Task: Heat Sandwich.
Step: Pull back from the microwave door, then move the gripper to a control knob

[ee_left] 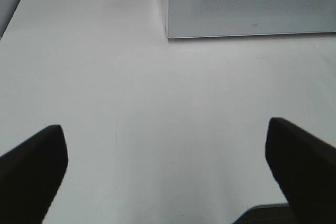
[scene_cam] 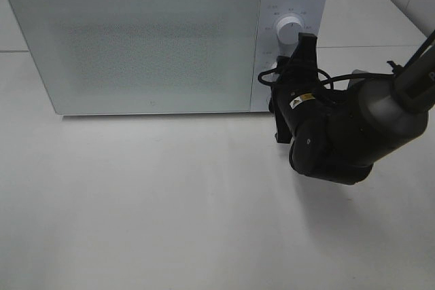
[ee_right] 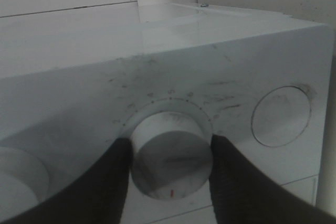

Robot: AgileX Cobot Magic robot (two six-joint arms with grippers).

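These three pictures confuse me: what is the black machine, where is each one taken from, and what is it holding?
It is a two-armed robot. The top picture looks down from a high camera: a white microwave, door shut, stands on a white table. The other two come from cameras on the robot's wrists. The right gripper has its black fingers on either side of the lower dial of the microwave. The left gripper is open above bare table, holding nothing. No sandwich shows in any picture.

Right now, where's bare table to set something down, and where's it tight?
Free: the wide table in front of the microwave door, running toward the left gripper, whose jaws stand open. Crowded: the front right, where the right gripper is closed on the lower knob.
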